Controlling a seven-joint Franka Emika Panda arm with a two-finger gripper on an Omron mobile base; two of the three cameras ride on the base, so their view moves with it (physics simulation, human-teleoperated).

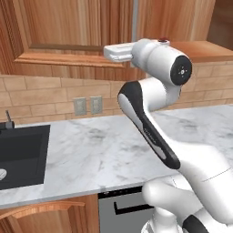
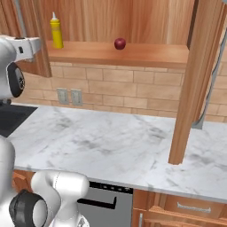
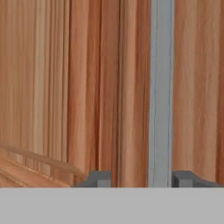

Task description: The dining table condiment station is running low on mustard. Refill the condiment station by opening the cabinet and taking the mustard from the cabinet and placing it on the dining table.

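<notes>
The mustard (image 2: 56,31), a yellow squeeze bottle with a white nozzle, stands upright at the left end of the cabinet shelf (image 2: 146,54). The cabinet's right door (image 2: 195,80) is swung open. Its left door (image 1: 68,22) carries a slim silver handle (image 3: 161,87). My gripper (image 3: 143,179) is up at that door with the handle between its finger tips, nearer the right one, and it is not yet shut on the handle. My white hand (image 1: 117,52) sits at the lower end of the handle (image 1: 135,20). The dining table is out of view.
A small dark red fruit (image 2: 119,43) lies on the shelf right of the mustard. Below is a marble counter (image 1: 113,145) with a black sink (image 1: 22,150) at the left. Two wall outlets (image 1: 87,105) sit on the brick backsplash.
</notes>
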